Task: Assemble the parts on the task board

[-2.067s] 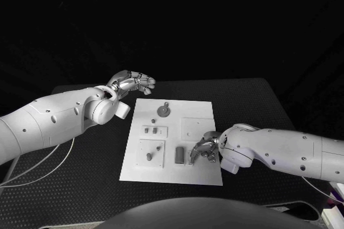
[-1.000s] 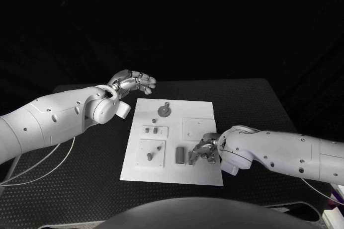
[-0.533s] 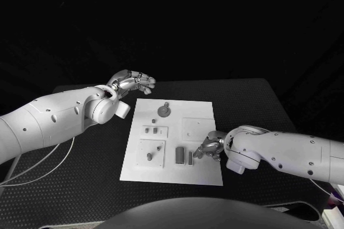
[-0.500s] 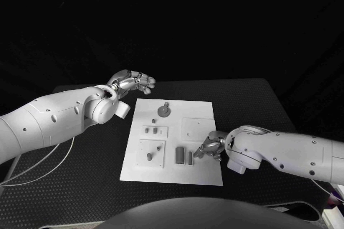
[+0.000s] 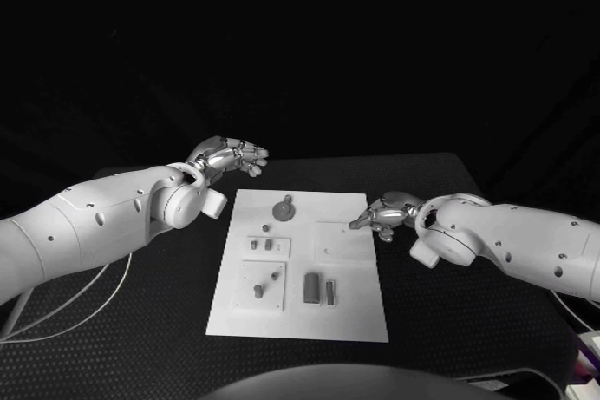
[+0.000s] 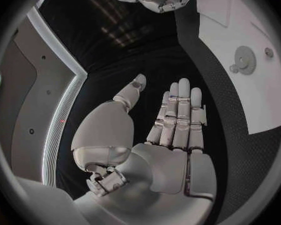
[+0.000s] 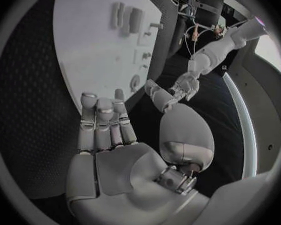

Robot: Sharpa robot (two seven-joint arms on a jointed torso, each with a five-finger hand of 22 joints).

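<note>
Task board just beside empty right hand, parts nearer.

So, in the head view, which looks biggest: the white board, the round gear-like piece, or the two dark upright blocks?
Largest to smallest:
1. task board
2. round gear-like part
3. wider dark block
4. thinner dark block

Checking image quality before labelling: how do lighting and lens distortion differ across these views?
Head view: dark surroundings, the white task board evenly lit, its edges straight. Left wrist view: fisheye, board edge curves behind the left hand. Right wrist view: the same bending behind the right hand.
</note>
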